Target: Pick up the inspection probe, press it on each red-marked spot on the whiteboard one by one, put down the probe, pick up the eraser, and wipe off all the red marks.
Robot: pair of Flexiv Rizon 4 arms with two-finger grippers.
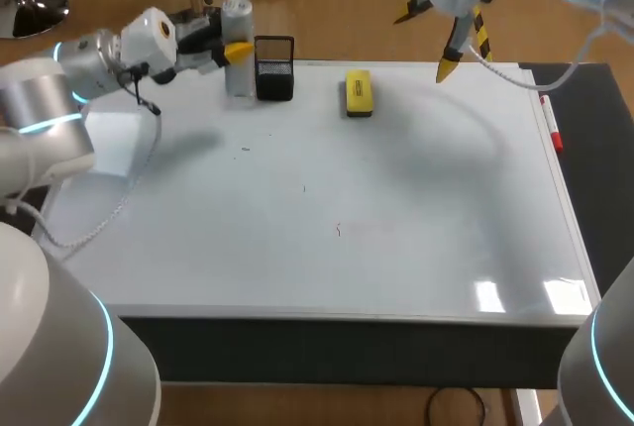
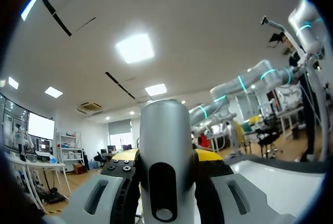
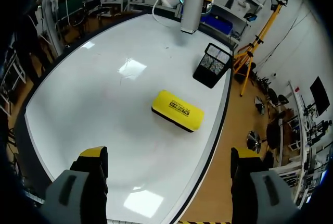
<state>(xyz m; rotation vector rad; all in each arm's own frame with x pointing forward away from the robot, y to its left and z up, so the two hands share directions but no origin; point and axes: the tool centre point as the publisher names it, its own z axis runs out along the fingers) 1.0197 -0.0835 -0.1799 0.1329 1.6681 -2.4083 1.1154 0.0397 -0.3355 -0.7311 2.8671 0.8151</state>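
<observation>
Eraser [image 1: 358, 93] — near far whiteboard [image 1: 327, 248] edge

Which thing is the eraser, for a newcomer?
Start at the whiteboard covering the table and go to its far edge. Just right of the black mesh holder lies the eraser: a flat yellow block, the only yellow thing lying on the board.

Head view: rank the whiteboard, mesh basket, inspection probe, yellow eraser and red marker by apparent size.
1. whiteboard, by far.
2. mesh basket and inspection probe: too alike to rank.
3. yellow eraser.
4. red marker, a thin sliver at the board's right edge.
</observation>
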